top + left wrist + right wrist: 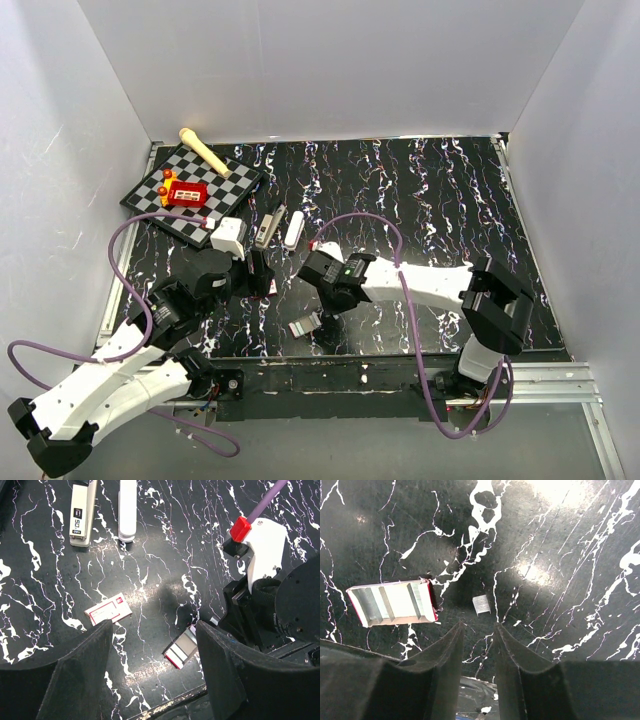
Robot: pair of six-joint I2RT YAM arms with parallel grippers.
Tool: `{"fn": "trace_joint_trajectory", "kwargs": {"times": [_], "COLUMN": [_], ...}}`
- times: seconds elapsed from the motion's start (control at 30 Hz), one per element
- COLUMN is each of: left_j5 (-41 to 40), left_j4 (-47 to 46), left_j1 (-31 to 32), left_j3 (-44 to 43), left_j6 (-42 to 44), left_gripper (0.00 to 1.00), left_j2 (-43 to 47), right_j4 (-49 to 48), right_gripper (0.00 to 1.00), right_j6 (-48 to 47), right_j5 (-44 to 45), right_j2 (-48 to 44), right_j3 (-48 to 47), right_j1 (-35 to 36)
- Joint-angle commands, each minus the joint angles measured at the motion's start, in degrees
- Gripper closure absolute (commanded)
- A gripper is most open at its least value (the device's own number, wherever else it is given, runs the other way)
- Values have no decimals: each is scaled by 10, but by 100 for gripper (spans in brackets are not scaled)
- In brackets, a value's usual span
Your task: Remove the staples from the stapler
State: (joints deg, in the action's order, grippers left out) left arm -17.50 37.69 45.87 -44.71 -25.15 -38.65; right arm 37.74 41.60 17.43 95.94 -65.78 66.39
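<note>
The stapler (265, 228) lies flat on the black marbled table, also at the top of the left wrist view (82, 512). A tiny silvery strip of staples (481, 604) lies loose on the table just ahead of my right gripper (479, 626). Its jaws stand a narrow gap apart with nothing between them. In the top view the right gripper (318, 298) hovers low near the front middle. My left gripper (152, 630) is wide open and empty above the table, a little nearer than the stapler, and it also shows in the top view (258, 275).
An open red-and-white box tray (392, 602) lies left of the staples, also seen from above (305, 325). A second red-and-white box piece (108, 609) lies nearby. A white stick (293, 228) lies beside the stapler. A chessboard (150, 200) with a red object sits back left.
</note>
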Motion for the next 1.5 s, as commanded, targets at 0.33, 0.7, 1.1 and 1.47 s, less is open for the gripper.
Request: {"fn": "trace_joint_trajectory", "kwargs": {"times": [0.33,0.7,1.1,1.47], "left_j5": [4,11,25,29], "left_j4": [-6,-10,-13,-14], "left_j1": [-3,-11,-21,-24], "left_j3": [-2,-1,-2,-1], "left_j6": [4,5,9,8], "left_gripper": [32,32,32,31], "left_j2": [-10,-10,-16,-15], "right_j4": [-4,-6,16,22], "right_gripper": [52,51,52,54], "right_j6": [-21,-47,-56,-54], "right_j5": [-49,-104,-108,-111], "right_j2": [31,70,99,101], "right_j3": [-21,-40,-65,-64], "right_j1": [-26,-43,-43,-45]}}
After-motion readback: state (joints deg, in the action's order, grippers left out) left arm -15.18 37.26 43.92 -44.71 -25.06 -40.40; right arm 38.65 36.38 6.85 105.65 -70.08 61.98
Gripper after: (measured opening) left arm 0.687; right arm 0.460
